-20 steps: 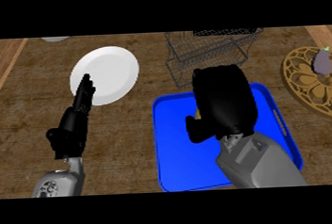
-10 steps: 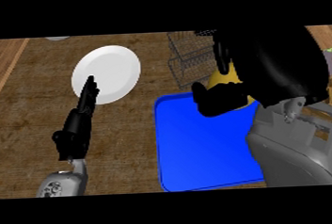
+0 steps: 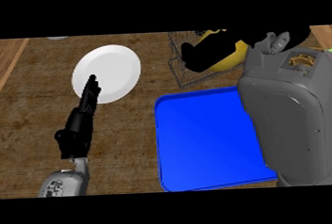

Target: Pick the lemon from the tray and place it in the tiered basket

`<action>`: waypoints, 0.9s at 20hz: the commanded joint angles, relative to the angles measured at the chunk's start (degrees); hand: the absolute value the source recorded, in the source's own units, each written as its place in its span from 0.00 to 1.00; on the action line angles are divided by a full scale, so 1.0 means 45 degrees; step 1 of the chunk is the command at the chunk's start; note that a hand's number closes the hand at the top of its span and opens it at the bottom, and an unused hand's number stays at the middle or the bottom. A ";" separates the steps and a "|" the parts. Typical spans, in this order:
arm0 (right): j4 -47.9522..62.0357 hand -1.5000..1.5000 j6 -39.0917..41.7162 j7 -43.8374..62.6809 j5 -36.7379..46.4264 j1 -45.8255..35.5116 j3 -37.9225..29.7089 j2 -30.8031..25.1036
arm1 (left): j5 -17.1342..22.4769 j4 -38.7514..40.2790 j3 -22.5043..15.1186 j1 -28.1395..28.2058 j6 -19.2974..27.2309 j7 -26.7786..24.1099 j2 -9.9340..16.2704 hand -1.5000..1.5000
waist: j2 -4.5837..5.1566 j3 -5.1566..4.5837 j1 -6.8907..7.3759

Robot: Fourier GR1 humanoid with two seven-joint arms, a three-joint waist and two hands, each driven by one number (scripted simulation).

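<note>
My right hand [image 3: 211, 50] is curled round the yellow lemon [image 3: 230, 58] and holds it over the wire tiered basket [image 3: 177, 66] at the top middle. The hand hides most of the lemon, and whether the lemon touches the basket cannot be told. The blue tray [image 3: 198, 140] lies bare below the basket, its right side covered by my grey right forearm [image 3: 291, 113]. My left hand [image 3: 79, 124] rests open at the left, fingers pointing up toward the white plate.
A white plate [image 3: 108, 71] lies left of the basket. A pale object [image 3: 58, 38] shows at the top edge. The counter's wooden left edge [image 3: 3, 69] runs diagonally. A patterned dish [image 3: 305, 56] is mostly hidden behind my right forearm.
My right hand has lifted the lemon off the blue tray and carried it up and over to the wire basket. The tray now lies bare. The left hand has hardly moved.
</note>
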 commanded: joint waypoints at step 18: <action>0.8331 0.00 -0.5852 -0.2662 0.0228 -0.1375 -0.2400 -0.1300 | -0.0013 0.0009 0.0200 -0.0585 -0.0140 0.0255 0.0100 0.50 | 0.0076 0.0004 0.0100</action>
